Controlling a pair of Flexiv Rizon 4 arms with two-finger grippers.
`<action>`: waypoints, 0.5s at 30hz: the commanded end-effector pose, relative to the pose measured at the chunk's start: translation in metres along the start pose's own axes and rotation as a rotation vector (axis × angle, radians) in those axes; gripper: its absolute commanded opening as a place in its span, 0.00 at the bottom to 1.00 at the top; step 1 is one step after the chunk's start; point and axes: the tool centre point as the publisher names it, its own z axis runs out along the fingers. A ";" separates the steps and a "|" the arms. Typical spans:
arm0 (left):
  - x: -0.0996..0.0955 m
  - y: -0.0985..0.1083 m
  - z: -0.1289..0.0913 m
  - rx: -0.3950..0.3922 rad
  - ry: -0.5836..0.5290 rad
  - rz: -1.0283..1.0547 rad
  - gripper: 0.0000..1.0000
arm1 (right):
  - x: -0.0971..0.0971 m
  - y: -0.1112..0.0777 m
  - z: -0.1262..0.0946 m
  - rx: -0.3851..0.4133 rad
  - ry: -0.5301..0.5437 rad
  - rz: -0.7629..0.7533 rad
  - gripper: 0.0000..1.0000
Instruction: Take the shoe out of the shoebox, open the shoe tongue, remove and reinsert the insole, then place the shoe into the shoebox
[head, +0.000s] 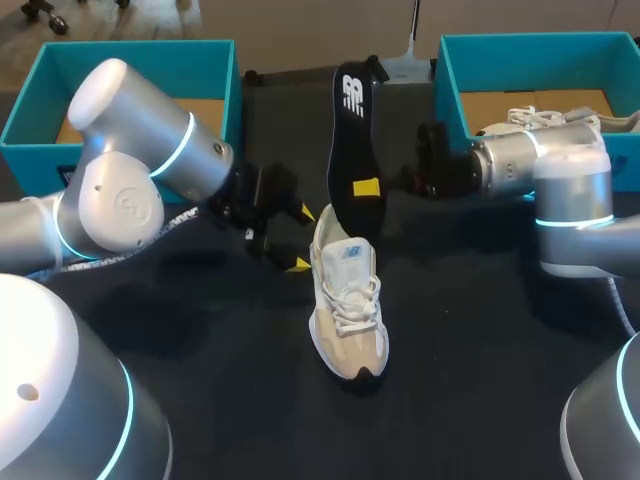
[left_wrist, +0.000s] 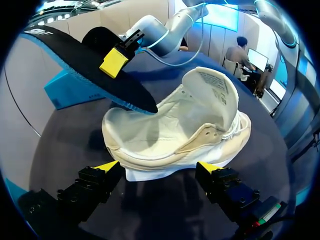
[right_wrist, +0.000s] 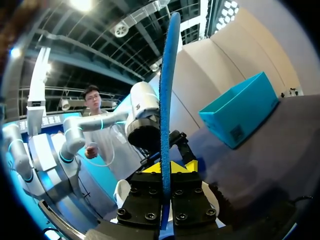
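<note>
The cream sneaker (head: 347, 300) stands on the black table with its heel toward the far side. In the left wrist view its tongue (left_wrist: 215, 87) is folded forward and the opening is wide. A black insole (head: 352, 140) with a blue underside stands nearly upright, its lower end at the shoe's opening (left_wrist: 145, 105). My right gripper (head: 366, 187) is shut on the insole's middle; edge-on, the insole (right_wrist: 166, 100) runs between its yellow tips (right_wrist: 170, 166). My left gripper (head: 300, 238) is open beside the heel, both fingers to the left of it (left_wrist: 159, 170), not touching.
A teal shoebox (head: 225, 75) stands at the back left behind my left arm. A second teal box (head: 450, 85) at the back right holds another white shoe (head: 545, 118). The table's near half holds only the sneaker.
</note>
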 end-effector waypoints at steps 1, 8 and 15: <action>0.000 0.001 0.000 0.004 0.001 0.001 1.00 | -0.003 0.003 0.004 0.001 -0.003 0.000 0.00; 0.000 0.004 -0.001 0.011 0.004 -0.001 1.00 | -0.007 0.010 0.011 0.006 0.006 -0.006 0.00; 0.001 0.007 -0.001 0.015 0.002 -0.005 1.00 | -0.009 0.009 0.020 -0.006 0.011 -0.017 0.00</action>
